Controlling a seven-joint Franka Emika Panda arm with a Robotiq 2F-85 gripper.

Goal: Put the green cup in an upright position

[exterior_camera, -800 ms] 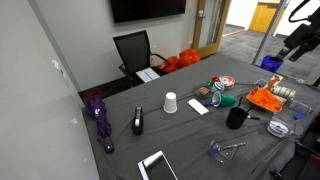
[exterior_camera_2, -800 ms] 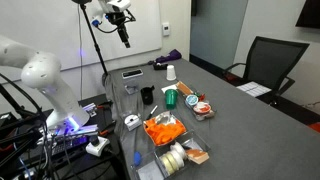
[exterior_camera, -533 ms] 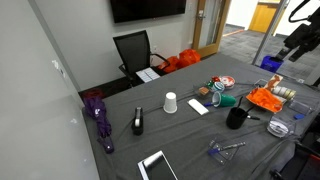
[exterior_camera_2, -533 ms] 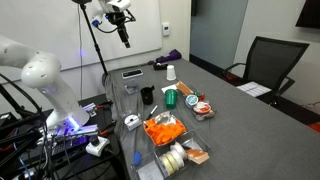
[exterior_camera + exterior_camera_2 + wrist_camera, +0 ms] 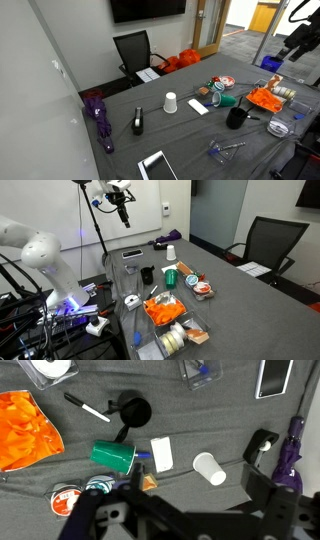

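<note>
High up hangs the pincer [image 5: 125, 222], well clear of the grey table [image 5: 240, 300]. Its tips are spread wide open. Far below it, and touching no part of it, the small dark teal-green plastic cup [image 5: 113, 456] lies on its side on the table. In the wrist view the cup shows just past the pincer's dark body. A white rectangular card [image 5: 162, 453] lies just beside the cup. A black mug [image 5: 134, 410] stands farther from the pincer, near the cup. A small white plastic cup [image 5: 209, 468] sits beyond the card. A crumpled orange bag [image 5: 25, 430] and a folded purple umbrella [image 5: 290, 450] lie well apart at opposite edges.
</note>
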